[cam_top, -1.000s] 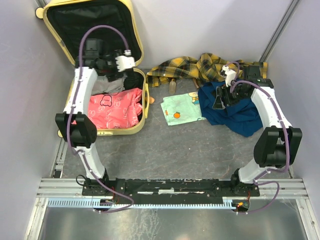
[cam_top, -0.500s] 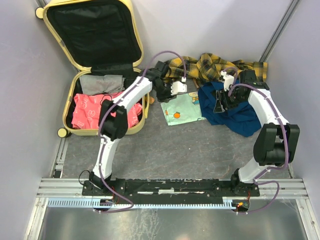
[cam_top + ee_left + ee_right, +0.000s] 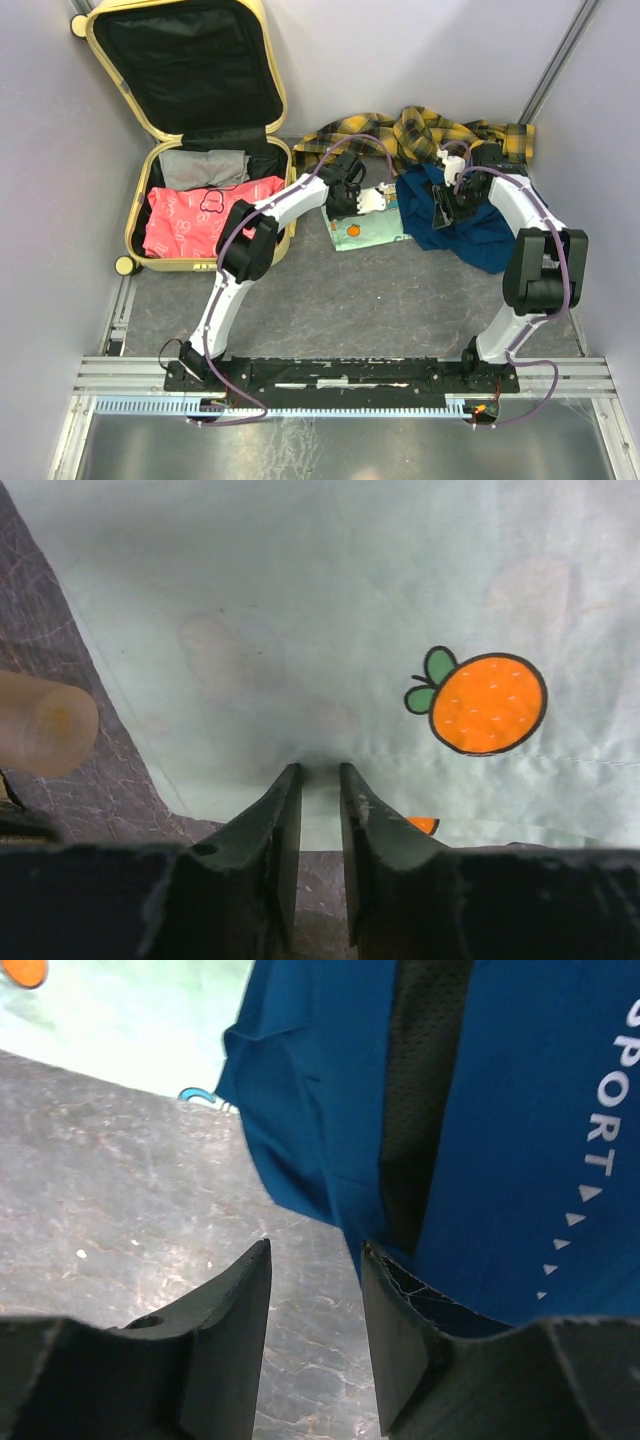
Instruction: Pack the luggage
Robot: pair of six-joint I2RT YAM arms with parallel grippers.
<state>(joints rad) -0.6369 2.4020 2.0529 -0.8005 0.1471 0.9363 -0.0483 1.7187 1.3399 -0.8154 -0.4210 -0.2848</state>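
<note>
The luggage (image 3: pixel 200 263) lies open at the back left, its black-lined lid leaning on the wall. A pink garment (image 3: pixel 200 215) and a grey one (image 3: pixel 205 165) lie inside it. My left gripper (image 3: pixel 372 200) reaches right onto a mint-green cloth with orange prints (image 3: pixel 375 228). In the left wrist view the gripper (image 3: pixel 320 768) has its jaws drawn close together, and the cloth (image 3: pixel 300 600) puckers between the tips. My right gripper (image 3: pixel 440 210) hangs at the left edge of a blue sports garment (image 3: pixel 480 235). It stands open (image 3: pixel 315 1245) above the edge of the blue fabric (image 3: pixel 500 1110), not touching it.
A yellow-and-black plaid cloth (image 3: pixel 410 130) is heaped along the back wall behind the mint and blue pieces. A pale translucent tube (image 3: pixel 45 725) lies on the floor by the mint cloth's corner. Walls stand close on both sides. Grey floor (image 3: pixel 330 300) runs in front of the clothes.
My left arm has swung from over the luggage across to the mint cloth, and its jaws have closed in. The right gripper's jaws have narrowed and it has shifted only slightly.
</note>
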